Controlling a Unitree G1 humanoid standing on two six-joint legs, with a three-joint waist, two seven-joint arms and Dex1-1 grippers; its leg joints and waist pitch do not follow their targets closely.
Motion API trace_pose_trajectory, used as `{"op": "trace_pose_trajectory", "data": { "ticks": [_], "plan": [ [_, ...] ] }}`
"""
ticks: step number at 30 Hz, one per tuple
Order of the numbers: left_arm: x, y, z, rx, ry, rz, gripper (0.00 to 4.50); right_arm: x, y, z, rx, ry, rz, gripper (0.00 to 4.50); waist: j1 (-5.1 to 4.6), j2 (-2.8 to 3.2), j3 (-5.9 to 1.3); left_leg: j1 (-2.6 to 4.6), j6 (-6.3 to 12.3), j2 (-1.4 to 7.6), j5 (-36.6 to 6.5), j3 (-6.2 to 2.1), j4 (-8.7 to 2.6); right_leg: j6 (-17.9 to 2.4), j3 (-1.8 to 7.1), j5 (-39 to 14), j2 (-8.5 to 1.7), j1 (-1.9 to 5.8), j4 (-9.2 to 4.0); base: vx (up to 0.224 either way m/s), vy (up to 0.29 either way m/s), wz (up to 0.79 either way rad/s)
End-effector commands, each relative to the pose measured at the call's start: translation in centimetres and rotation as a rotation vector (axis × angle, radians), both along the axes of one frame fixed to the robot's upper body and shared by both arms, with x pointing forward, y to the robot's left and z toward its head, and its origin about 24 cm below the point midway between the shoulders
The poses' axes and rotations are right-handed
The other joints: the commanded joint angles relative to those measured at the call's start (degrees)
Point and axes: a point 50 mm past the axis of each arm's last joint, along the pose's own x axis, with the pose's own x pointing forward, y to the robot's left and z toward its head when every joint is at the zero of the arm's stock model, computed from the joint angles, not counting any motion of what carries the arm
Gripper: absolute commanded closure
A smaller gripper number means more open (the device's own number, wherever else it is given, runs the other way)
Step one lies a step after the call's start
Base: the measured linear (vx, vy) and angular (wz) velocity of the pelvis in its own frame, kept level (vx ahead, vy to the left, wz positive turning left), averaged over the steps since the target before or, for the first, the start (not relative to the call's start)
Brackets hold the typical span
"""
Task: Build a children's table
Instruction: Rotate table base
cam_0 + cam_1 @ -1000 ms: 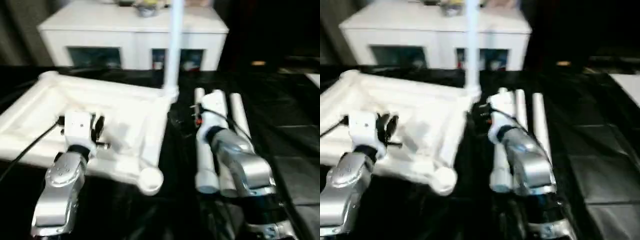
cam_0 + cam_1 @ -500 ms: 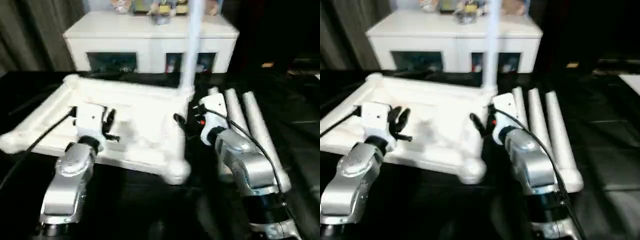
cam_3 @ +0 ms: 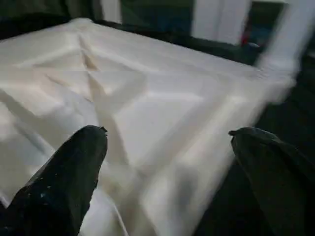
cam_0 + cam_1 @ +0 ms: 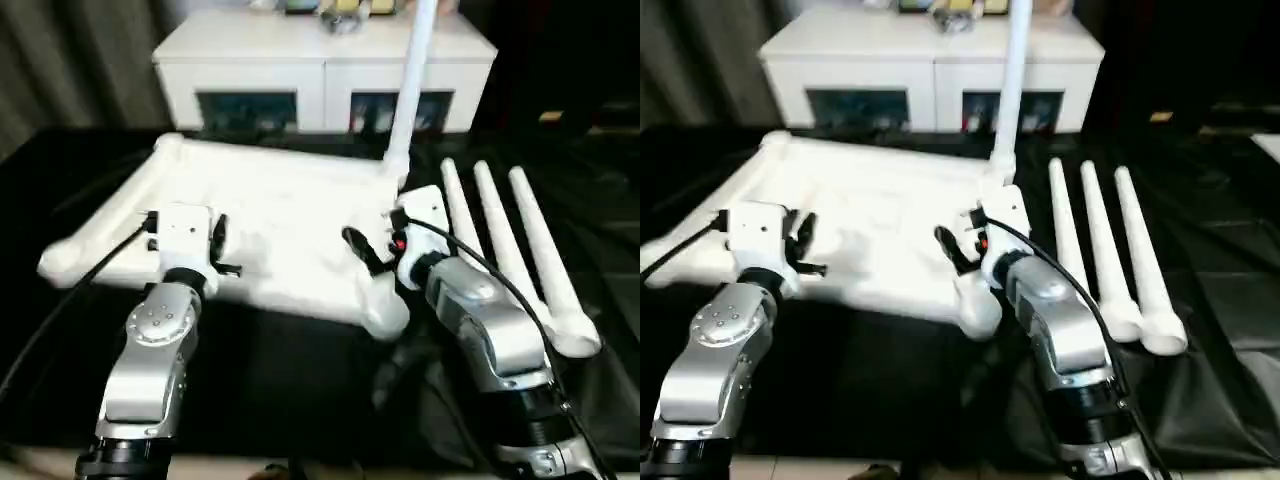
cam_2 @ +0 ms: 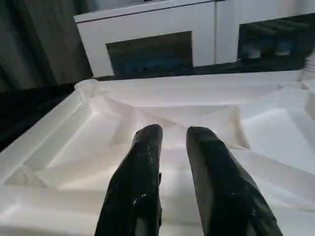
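Note:
The children's table top (image 4: 280, 205) lies upside down on the black surface, white, with diagonal ribs and round corner sockets. One leg (image 4: 411, 90) stands upright in its far right socket. Three more legs (image 4: 510, 240) lie side by side to the right of the top. My left gripper (image 4: 220, 250) hovers over the top's near rim. Its fingers (image 5: 147, 162) stand a narrow gap apart with nothing between them. My right gripper (image 3: 167, 133) is wide open and empty over the top, close to the near right corner socket (image 4: 385, 312).
A white cabinet (image 4: 325, 65) with dark glass doors stands behind the table top, small items on it. Black cloth (image 4: 290, 380) covers the work surface. A grey curtain (image 4: 70, 60) hangs at the back left. A black cable (image 4: 60, 300) trails from my left wrist.
The whole picture has shifted, so the camera has moved. My right gripper now stands nearer the top's near right corner than before. Neither gripper's opening has changed.

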Motion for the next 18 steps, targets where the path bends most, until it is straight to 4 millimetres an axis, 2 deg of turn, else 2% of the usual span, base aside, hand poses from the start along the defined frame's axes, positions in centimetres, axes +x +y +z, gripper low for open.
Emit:
{"op": "trace_pose_trajectory", "data": {
  "ticks": [1,2,3,4,5,6,7,8,9,10,11,12,13,14,15,16,17,18],
  "plan": [
    [0.2,0.1,0.7,0.023,-0.022,0.006,3.37,0.2,-0.2,0.3,-0.008,-0.019,-0.019,0.05,0.42,-1.79,-2.01,-0.56,-0.78,1.77,-2.1,-1.94,6.3,-5.9,5.94,-18.0,-11.94,1.93,-10.83,-0.069,-0.154,-0.31],
    [0.2,0.2,0.7,0.027,-0.025,0.007,3.37,0.2,-0.2,0.3,-0.007,-0.019,-0.02,0.05,1.12,-1.61,-1.94,-1.44,-2.78,3.06,-0.9,-1.43,3.44,-0.1,2.83,-19.1,-10.29,3.1,-9.52,-0.052,-0.123,-0.47],
    [0.3,0.3,0.7,0.033,-0.019,0.008,3.37,0.3,-0.3,0.3,0.001,-0.021,-0.031,0.05,0.91,-0.87,-2.59,1.04,-1.48,5.25,-6.3,-1.94,-0.18,-0.6,2.45,-16.5,-9.45,2.84,-9.15,-0.071,-0.043,-0.27],
    [0.3,0.4,0.7,0.032,-0.023,0.0,3.37,0.3,-0.4,0.4,0.001,-0.022,-0.037,0.05,0.71,-0.03,-3.26,1.97,-0.8,5.89,-6.7,-1.9,-1.14,-1.0,1.91,-14.5,-8.47,3.11,-9.11,-0.071,-0.043,-0.27],
    [0.4,0.3,0.7,0.021,-0.021,-0.009,3.37,0.3,-0.5,0.4,-0.003,-0.025,-0.042,0.05,-0.19,0.34,-4.22,2.91,0.78,8.76,-7.4,-3.61,-3.65,-0.8,1.25,-8.8,-5.98,2.29,-7.06,-0.09,-0.037,-0.07],
    [0.4,0.3,0.7,-0.001,-0.013,-0.015,3.37,0.4,-0.7,0.4,-0.003,-0.032,-0.061,0.05,-0.95,1.83,-4.58,4.19,1.5,11.01,-7.5,-4.53,-4.17,-3.0,1.21,-0.7,-6.24,1.5,-5.97,-0.076,-0.041,-0.07],
    [0.4,0.3,0.7,-0.001,-0.013,-0.015,3.37,0.4,-0.7,0.4,-0.003,-0.032,-0.061,0.05,-1.38,1.74,-4.19,3.98,1.78,11.36,-8.7,-4.72,-4.47,-4.1,1.34,1.8,-6.24,1.23,-5.51,-0.076,-0.041,-0.07],
    [0.4,0.2,0.8,-0.018,-0.02,-0.017,3.37,0.5,-0.9,0.5,0.015,-0.031,-0.066,0.05,-1.4,1.45,-3.8,4.04,1.17,10.97,-12.9,-4.0,-4.63,-6.3,1.78,3.0,-6.89,1.05,-5.79,0.0,0.0,0.0],
    [0.4,0.2,0.8,-0.018,-0.018,-0.015,3.37,0.6,-1.0,0.5,0.012,-0.033,-0.078,0.05,-1.41,1.04,-3.3,4.21,-0.99,9.84,-20.0,-2.88,-4.69,-7.7,1.99,-2.9,-7.63,1.64,-6.73,0.0,0.0,0.0],
    [0.4,0.2,0.8,-0.017,-0.017,-0.014,3.37,0.6,-1.1,0.5,0.009,-0.036,-0.086,0.05,-1.29,0.97,-2.97,4.7,-2.23,9.3,-24.0,-2.33,-4.64,-7.4,1.92,-9.3,-7.74,1.79,-7.42,0.0,0.0,0.0],
    [0.5,0.1,0.8,-0.02,-0.016,-0.017,3.37,0.7,-1.2,0.5,0.004,-0.037,-0.092,0.05,-0.49,-0.45,-2.0,1.92,-1.72,7.11,-27.3,-3.52,-5.63,-5.9,-0.35,-20.3,-9.15,4.35,-8.0,0.0,0.0,0.0],
    [0.5,0.0,0.8,-0.023,-0.016,-0.019,3.37,0.8,-1.3,0.5,0.001,-0.036,-0.094,0.05,-1.15,0.17,-1.47,2.36,-2.94,6.09,-32.8,-3.58,-5.42,-2.4,-1.79,-35.7,-9.33,4.61,-9.39,-0.036,0.0,0.33],
    [0.5,0.0,0.8,-0.023,-0.017,-0.02,3.37,0.9,-1.3,0.5,-0.002,-0.036,-0.095,0.05,-1.18,0.49,-1.63,2.79,-3.22,5.91,-33.2,-3.53,-4.28,-2.4,-1.91,-40.3,-10.36,5.0,-10.19,-0.036,0.0,0.33],
    [0.5,0.0,0.8,-0.026,-0.016,-0.02,3.37,0.9,-1.4,0.5,0.016,-0.026,-0.101,0.05,-2.99,1.04,-1.62,9.11,-4.53,6.85,-33.8,-1.78,-0.65,-1.5,-1.79,-47.4,-8.92,0.93,-13.11,-0.047,0.01,0.5],
    [0.5,-0.1,0.8,-0.029,-0.014,-0.02,3.37,1.0,-1.4,0.5,0.031,-0.018,-0.104,0.05,-3.82,0.95,-0.31,10.24,-5.22,7.62,-37.6,-2.33,-2.22,-1.8,-4.69,-40.4,-6.62,1.24,-13.09,0.0,0.0,0.0],
    [0.5,-0.1,0.8,-0.03,-0.014,-0.02,3.37,1.0,-1.3,0.5,0.034,-0.016,-0.102,0.05,-3.73,1.97,-0.55,9.15,-5.41,9.1,-41.8,-3.55,-4.79,-1.3,-4.76,-33.7,-4.99,3.18,-10.9,0.0,0.0,0.0],
    [0.5,-0.1,0.8,-0.031,-0.014,-0.019,3.37,1.1,-1.3,0.5,0.029,-0.018,-0.099,0.05,-4.08,2.89,-0.64,9.08,-5.23,12.03,-53.2,-5.41,-10.33,-1.9,-2.71,-17.5,-2.55,4.24,-2.44,0.064,0.044,-0.13],
    [0.5,0.0,0.7,-0.031,-0.012,-0.017,3.37,1.1,-1.3,0.5,0.018,-0.022,-0.09,0.05,-4.85,2.26,-1.03,11.39,-4.39,11.88,-54.2,-6.53,-10.75,-2.5,-1.17,-7.8,-2.24,2.23,-1.43,0.092,0.025,0.0]
  ]
}}
